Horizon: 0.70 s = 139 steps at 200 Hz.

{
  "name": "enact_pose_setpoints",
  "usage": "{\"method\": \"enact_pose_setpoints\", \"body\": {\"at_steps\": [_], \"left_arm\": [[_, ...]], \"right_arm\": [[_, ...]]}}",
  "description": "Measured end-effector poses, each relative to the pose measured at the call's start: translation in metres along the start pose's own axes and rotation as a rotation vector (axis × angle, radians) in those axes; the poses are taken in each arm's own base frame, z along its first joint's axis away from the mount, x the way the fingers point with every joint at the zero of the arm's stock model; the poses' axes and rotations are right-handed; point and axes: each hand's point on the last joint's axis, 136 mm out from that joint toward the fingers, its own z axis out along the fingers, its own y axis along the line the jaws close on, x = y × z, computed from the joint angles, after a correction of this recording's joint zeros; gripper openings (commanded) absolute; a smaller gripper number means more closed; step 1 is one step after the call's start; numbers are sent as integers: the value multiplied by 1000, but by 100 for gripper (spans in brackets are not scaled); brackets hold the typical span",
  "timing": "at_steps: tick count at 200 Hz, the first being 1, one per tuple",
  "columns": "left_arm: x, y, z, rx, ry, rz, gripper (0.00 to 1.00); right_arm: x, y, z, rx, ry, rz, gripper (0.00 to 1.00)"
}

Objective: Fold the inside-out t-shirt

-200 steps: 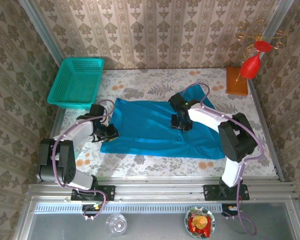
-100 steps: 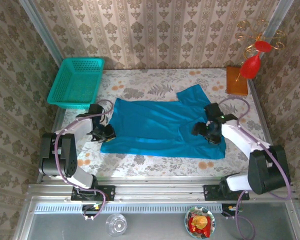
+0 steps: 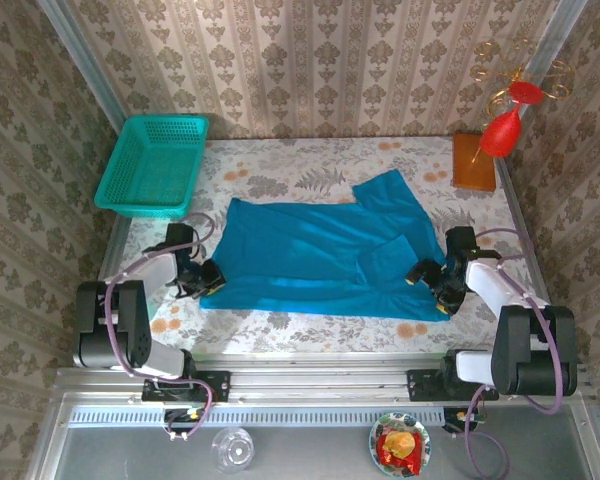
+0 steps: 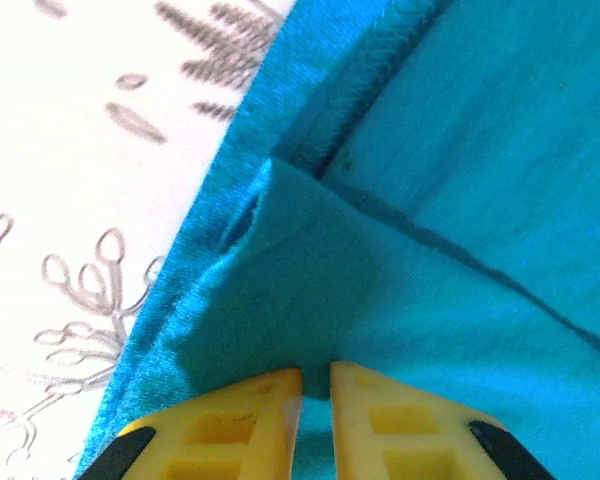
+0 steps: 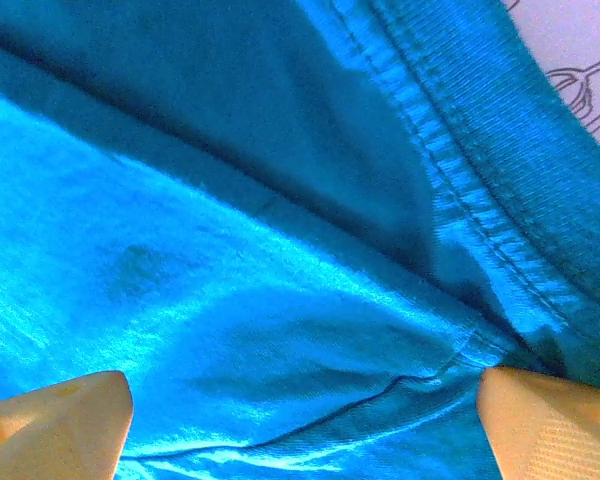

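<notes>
9 o'clock: left claw [image 4: 315,383] slightly open just over the t-shirt [image 3: 300,255] corner, likely about to grip it. 3 o'clock: right claw [image 5: 305,405] spread wide over the hem, empty, probably to regrasp.

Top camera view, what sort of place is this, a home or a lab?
Probably a robot test cell dressed like a home: patterned wallpaper boxes in a floral-covered table, two arms are bolted to an aluminium rail, and a blue t-shirt lies spread out.

No legible text or labels
</notes>
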Motion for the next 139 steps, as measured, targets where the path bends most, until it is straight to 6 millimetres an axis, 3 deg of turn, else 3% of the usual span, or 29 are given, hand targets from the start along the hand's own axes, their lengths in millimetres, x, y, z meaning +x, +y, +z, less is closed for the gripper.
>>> {"method": "enact_pose_setpoints", "body": {"at_steps": [63, 90, 110, 139], "left_arm": [[18, 13, -9, 2, -69, -107, 23], [20, 14, -18, -19, -64, -106, 24], [2, -3, -35, 0, -96, -41, 26], [-50, -42, -64, 33, -164, 114, 25]], "right_arm": [[9, -6, -5, -4, -1, 52, 90], [8, 1, -11, -26, 1, 56, 88], [-4, 18, -25, -71, -25, 26, 86], [-28, 53, -51, -162, -83, -67, 79]]}}
